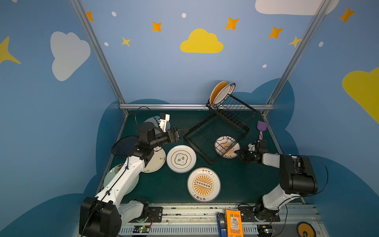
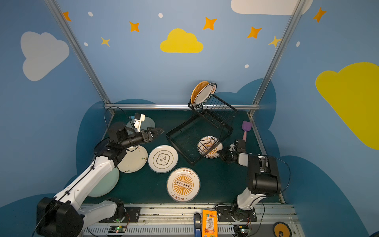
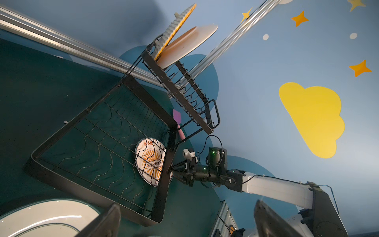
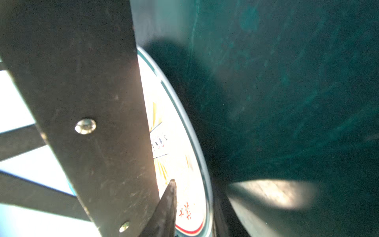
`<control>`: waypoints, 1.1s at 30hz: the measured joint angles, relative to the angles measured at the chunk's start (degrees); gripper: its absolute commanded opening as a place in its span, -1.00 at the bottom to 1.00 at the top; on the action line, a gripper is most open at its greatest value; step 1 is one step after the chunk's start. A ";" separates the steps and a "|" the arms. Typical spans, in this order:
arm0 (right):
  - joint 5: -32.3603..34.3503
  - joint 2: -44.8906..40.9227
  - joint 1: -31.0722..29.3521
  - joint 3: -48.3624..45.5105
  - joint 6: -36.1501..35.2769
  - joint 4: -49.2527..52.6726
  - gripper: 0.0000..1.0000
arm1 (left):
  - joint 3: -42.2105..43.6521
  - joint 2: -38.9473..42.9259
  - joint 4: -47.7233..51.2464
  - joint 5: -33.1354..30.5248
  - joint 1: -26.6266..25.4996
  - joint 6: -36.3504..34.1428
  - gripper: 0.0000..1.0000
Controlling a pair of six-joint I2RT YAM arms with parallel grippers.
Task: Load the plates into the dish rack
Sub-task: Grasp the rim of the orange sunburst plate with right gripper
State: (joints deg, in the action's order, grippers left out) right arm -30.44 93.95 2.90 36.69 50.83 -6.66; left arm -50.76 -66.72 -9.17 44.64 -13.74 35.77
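While the big sunburst plate (image 1: 203,184) and flower-outline plate (image 1: 181,159) lie flat nearest on the worktop (image 1: 164,190), right gripper (image 1: 236,152) jaws straddle the rim of the small sunburst plate (image 1: 226,146), half under the dish rack (image 3: 92,191) tray (pinch unclear), left gripper (image 1: 184,131) jaws spread by the tray corner, two plates (image 1: 223,94) upright in far slots.

Robot lab booth, cloud-and-star blue walls (image 1: 164,61), aluminium frame (image 1: 194,106), two arms (image 1: 123,176) on a base rail (image 1: 194,211)
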 measured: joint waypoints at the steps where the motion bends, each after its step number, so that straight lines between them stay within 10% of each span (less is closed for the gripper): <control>1: 0.09 0.02 -0.02 0.00 0.20 0.02 -0.51 | 0.00 0.00 -0.04 0.04 0.09 0.13 1.00; 33: 6.03 -1.90 -1.18 1.49 1.11 4.74 -1.00 | 0.09 1.31 -0.52 -0.20 1.53 1.14 1.00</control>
State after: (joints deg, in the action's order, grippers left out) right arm -24.40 92.05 1.72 38.17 51.94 -1.91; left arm -50.68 -65.41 -9.69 44.45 -12.21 36.91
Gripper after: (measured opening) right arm 0.072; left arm 0.996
